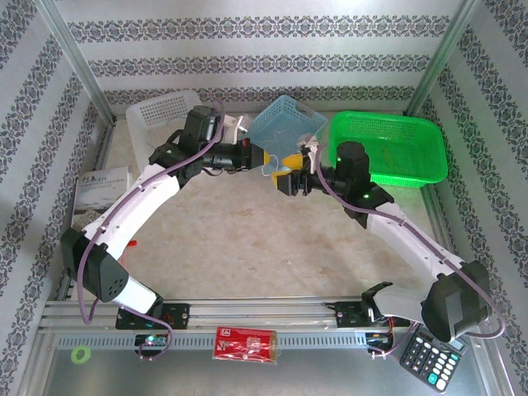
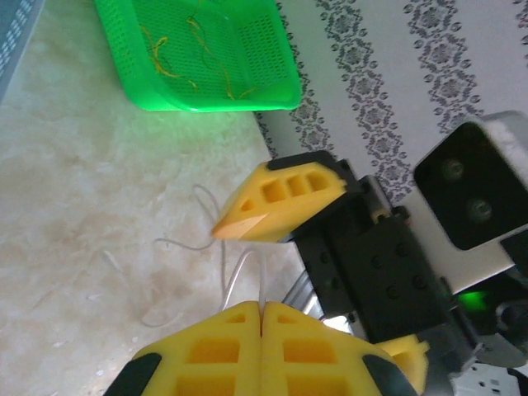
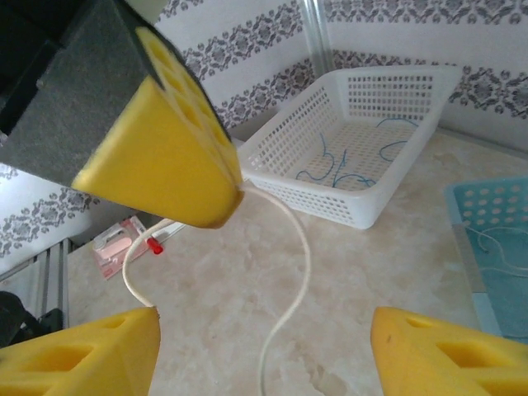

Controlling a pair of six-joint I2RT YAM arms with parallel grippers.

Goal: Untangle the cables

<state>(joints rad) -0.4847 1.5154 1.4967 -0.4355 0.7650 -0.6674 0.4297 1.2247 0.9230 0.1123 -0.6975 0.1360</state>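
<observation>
Most of the sorting looked done. In the white basket [image 3: 313, 202] lay blue wires [image 3: 334, 165]. The left gripper [image 2: 262, 312] was clamped on a pale wire [image 3: 306, 247] that hung free near the blue basket [image 3: 462, 198], where more pale strands [image 3: 495, 239] lay. The right gripper [image 3: 264, 326] stood apart just beside that wire, grasping nothing. The green basket [image 2: 214, 99] held yellow wires [image 2: 202, 49]. Some faint strands [image 2: 173, 243] on the worktop [image 2: 99, 190] blurred into its marbling; I couldn't tell whether any tangle remained.
</observation>
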